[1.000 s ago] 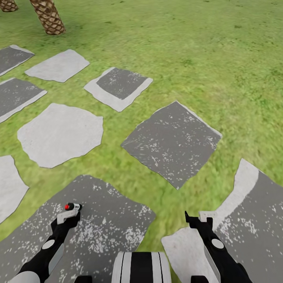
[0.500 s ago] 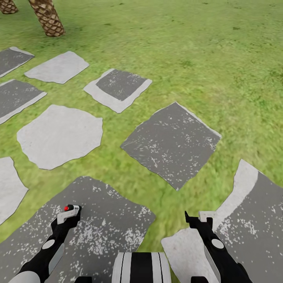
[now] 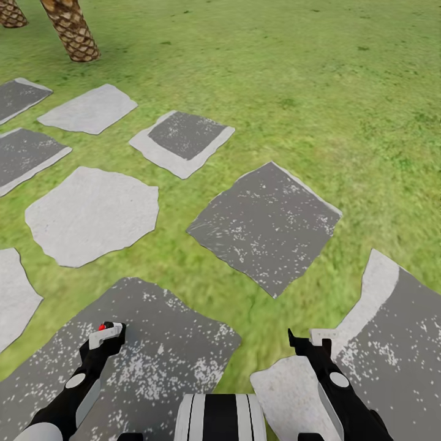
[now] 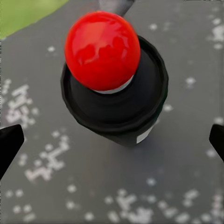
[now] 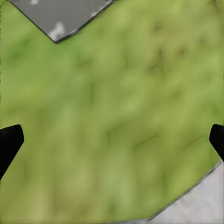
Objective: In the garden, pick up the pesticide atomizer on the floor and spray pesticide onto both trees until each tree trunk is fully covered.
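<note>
The pesticide atomizer (image 4: 114,88), a black cylinder with a glossy red ball top, is standing on the slab below the open left gripper, not yet grasped. The right gripper (image 3: 309,341) is hanging spread and empty over grass. Paving slabs (image 3: 266,223) are lying ahead, a palm trunk (image 3: 70,27) at eleven o'clock.

Paving slabs (image 3: 266,223) lie scattered across the lawn (image 3: 343,92), spreading from the far left to the near right. Two palm trunks (image 3: 70,27) stand at the far left, behind the slabs. The left claw (image 3: 105,335) sits over the near-left slab (image 3: 165,355); the right claw (image 3: 309,341) sits at the near right, over a slab edge (image 3: 367,306).
</note>
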Robot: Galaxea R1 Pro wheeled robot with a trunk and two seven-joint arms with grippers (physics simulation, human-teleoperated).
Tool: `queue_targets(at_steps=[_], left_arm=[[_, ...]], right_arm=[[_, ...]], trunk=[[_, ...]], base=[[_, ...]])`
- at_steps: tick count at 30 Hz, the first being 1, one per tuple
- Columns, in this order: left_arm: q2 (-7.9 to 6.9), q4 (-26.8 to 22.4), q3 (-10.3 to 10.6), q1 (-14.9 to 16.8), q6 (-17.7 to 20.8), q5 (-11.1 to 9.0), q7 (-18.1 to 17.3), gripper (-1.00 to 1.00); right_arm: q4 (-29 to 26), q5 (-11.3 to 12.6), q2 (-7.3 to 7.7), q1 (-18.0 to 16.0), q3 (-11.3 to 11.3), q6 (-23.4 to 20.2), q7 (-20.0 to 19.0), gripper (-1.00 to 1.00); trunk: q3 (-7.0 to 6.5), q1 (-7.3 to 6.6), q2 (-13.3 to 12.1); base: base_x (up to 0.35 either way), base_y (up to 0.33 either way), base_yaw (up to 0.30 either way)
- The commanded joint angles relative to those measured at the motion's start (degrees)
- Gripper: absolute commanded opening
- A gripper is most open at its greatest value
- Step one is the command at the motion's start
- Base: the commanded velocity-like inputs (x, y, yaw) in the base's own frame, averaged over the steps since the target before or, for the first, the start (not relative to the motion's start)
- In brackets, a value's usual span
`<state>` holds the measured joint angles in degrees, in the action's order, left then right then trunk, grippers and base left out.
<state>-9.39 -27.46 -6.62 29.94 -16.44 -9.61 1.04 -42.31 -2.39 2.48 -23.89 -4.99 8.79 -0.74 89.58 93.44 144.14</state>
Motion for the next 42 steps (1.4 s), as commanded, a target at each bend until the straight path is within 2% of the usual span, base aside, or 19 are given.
queue_targets(at_steps=[1, 10, 31, 42], left_arm=[[-0.03, 0.03, 0.12, 0.02, -0.17, -0.36, 0.09, 1.00], [-0.02, 0.03, 0.12, 0.02, -0.17, -0.41, 0.11, 1.00], [-0.10, -0.41, 0.04, -0.06, -0.17, -0.41, 0.11, 1.00], [-0.10, -0.41, -0.17, -0.08, -0.17, -0.41, 0.11, 1.00]], right_arm=[[0.03, -0.25, -0.02, -0.02, -0.11, 0.17, -0.07, 1.00], [0.12, -0.25, -0.10, -0.02, -0.11, 0.17, -0.09, 1.00], [0.21, -0.25, -0.11, -0.02, -0.11, 0.17, -0.05, 1.00], [0.21, -0.25, -0.11, -0.02, -0.11, 0.17, -0.10, 1.00]], trunk=[[0.00, -0.01, 0.01], [-0.53, -0.01, 0.01], [-0.57, -0.01, 0.01], [-1.21, -0.01, 0.01]], base=[[0.000, 0.000, 0.000], [0.000, 0.000, 0.000], [0.029, 0.000, 0.000], [0.000, 0.000, 0.000]])
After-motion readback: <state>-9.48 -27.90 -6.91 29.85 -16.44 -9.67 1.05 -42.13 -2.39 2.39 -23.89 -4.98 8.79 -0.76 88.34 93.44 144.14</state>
